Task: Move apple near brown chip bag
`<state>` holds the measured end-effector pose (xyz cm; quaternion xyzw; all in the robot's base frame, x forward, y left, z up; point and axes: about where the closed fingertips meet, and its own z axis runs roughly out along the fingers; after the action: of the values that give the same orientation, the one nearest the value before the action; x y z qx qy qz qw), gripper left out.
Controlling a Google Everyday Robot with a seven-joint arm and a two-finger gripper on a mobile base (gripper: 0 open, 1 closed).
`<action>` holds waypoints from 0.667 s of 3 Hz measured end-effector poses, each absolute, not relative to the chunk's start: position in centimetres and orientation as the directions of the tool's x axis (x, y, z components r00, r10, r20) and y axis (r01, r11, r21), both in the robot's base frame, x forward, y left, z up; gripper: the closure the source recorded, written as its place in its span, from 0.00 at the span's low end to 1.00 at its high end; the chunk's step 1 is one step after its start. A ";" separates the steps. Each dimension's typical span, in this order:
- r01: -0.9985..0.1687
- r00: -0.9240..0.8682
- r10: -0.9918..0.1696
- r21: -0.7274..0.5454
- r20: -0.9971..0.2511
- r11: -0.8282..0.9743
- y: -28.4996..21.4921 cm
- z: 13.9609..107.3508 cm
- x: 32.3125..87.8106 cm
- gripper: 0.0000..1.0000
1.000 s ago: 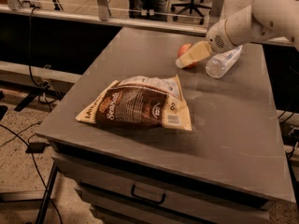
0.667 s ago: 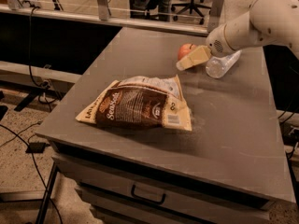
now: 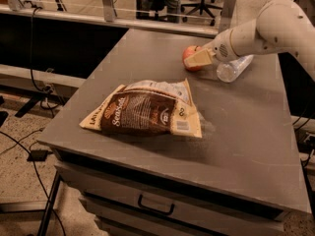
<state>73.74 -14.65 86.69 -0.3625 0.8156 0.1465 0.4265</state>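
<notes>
The apple is small and red-orange, at the far middle of the grey table. My gripper comes in from the right on a white arm and is closing on the apple, with one cream finger across its front. The apple is at or just above the tabletop. The brown chip bag lies flat at the near left of the table, well in front of the apple, with its dark front panel and barcode patch facing up.
A clear plastic water bottle lies on the table just right of the apple, under the arm. The table has drawers at the front. Office chairs and a glass partition stand behind the table; cables lie on the floor at the left.
The gripper and the apple have shifted a little to the left, away from the bottle. The chip bag and bottle have not moved.
</notes>
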 end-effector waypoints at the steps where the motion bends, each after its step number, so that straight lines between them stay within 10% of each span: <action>1: -0.728 -0.335 -0.443 -0.069 -0.832 0.682 -14.1 88.7 73.8 0.88; 2: -0.763 -0.322 -0.487 -0.081 -0.812 0.641 -16.6 94.2 67.9 1.00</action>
<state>67.91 -16.63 94.19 -0.3921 0.7971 0.1606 0.4301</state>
